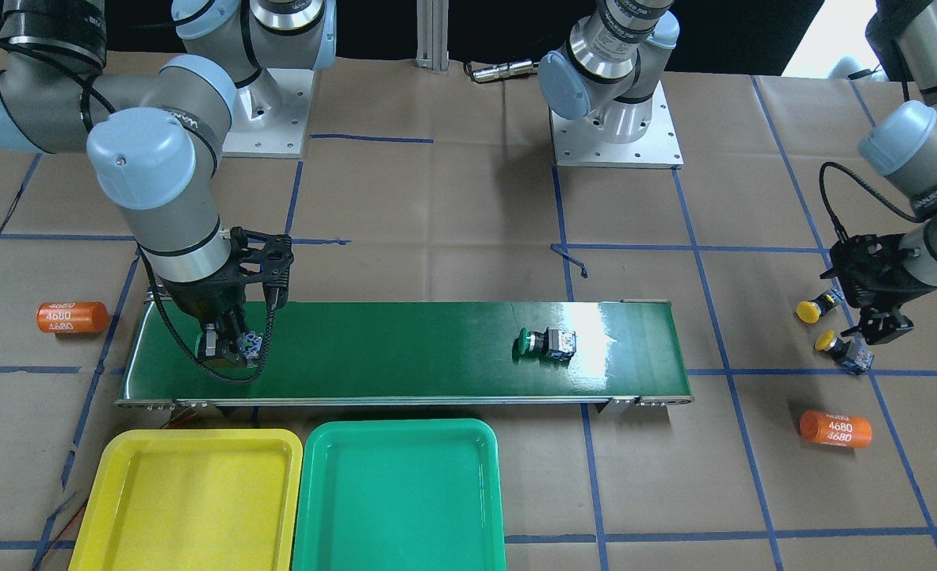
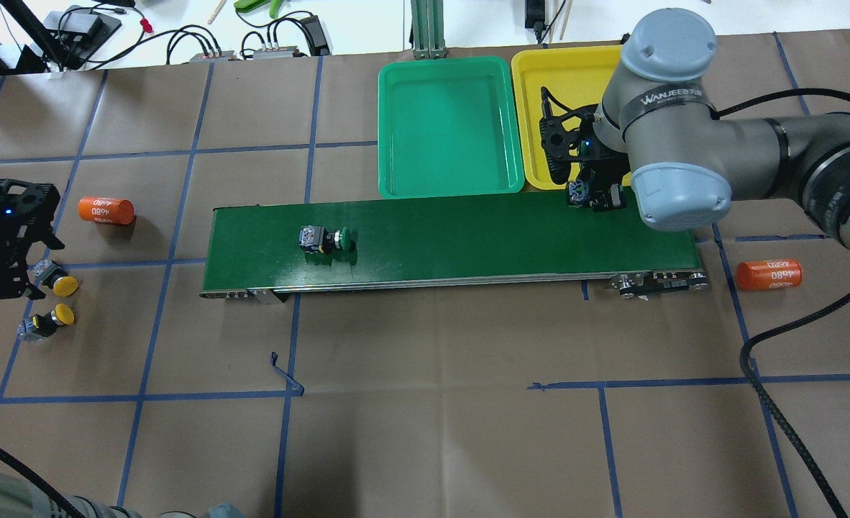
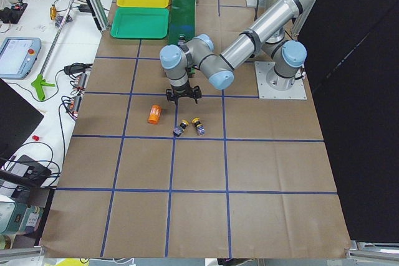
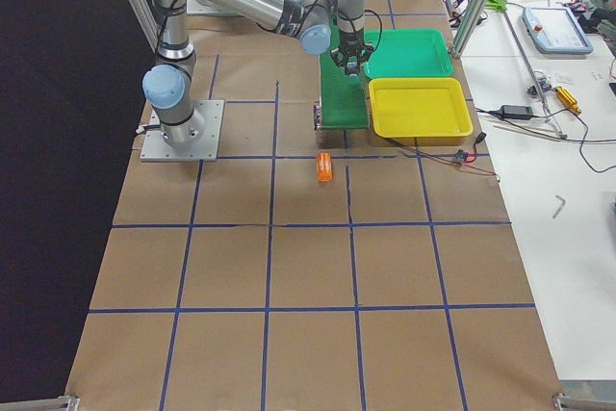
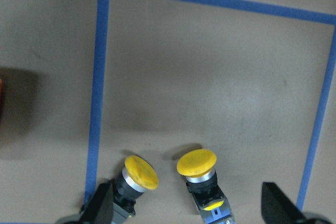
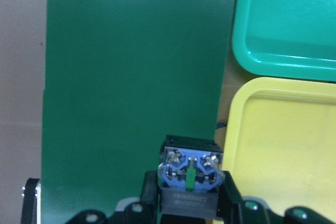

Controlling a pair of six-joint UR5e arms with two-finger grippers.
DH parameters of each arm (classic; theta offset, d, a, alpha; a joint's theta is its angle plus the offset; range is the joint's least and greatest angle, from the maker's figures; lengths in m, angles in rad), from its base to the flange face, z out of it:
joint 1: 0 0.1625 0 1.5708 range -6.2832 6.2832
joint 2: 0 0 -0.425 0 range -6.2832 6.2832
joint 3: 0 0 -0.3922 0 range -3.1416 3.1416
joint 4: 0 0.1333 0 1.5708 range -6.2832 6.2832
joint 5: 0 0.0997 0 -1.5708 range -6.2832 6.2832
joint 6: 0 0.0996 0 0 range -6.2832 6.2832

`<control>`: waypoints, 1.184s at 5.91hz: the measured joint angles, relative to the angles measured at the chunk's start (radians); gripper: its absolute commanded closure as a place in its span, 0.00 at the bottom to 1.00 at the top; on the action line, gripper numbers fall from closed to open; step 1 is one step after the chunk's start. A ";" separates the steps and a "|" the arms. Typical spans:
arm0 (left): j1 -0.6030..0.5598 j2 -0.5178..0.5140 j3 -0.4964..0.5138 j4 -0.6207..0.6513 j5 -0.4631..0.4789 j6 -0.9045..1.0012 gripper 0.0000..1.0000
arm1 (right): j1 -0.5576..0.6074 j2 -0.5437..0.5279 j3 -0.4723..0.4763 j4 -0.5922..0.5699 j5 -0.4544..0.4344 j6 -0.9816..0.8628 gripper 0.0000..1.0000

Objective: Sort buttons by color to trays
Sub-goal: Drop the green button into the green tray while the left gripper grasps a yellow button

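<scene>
My right gripper (image 6: 190,199) is shut on a button (image 6: 189,174) over the end of the belt beside the trays. The button's cap is hidden; its blue back end with a green strip faces the right wrist camera. The same gripper (image 1: 227,349) shows low over the belt. A green button (image 1: 544,342) lies on its side further along the belt. Two yellow buttons (image 5: 197,163) (image 5: 140,172) lie on the paper off the belt's other end. My left gripper (image 5: 188,211) hangs open just above them. The yellow tray (image 1: 199,434) and the green tray (image 1: 401,427) sit side by side, with nothing in them.
The long dark-green conveyor belt (image 2: 468,237) runs across the table. One orange cylinder (image 2: 106,211) lies near the left gripper and another orange cylinder (image 2: 769,275) lies past the belt's right end. Cables and tools lie beyond the table's far edge.
</scene>
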 measured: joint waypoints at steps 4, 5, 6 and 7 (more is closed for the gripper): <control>0.140 -0.071 -0.096 0.118 -0.061 -0.029 0.63 | 0.178 0.314 -0.333 -0.051 0.120 0.147 0.64; 0.143 -0.084 -0.103 0.128 -0.059 -0.026 0.99 | 0.220 0.392 -0.375 -0.109 0.134 0.193 0.01; 0.143 -0.092 -0.103 0.134 -0.057 -0.026 1.00 | 0.238 0.428 -0.388 -0.141 0.144 0.215 0.00; 0.137 -0.088 -0.095 0.129 -0.054 -0.032 1.00 | 0.239 0.426 -0.392 -0.146 0.147 0.226 0.00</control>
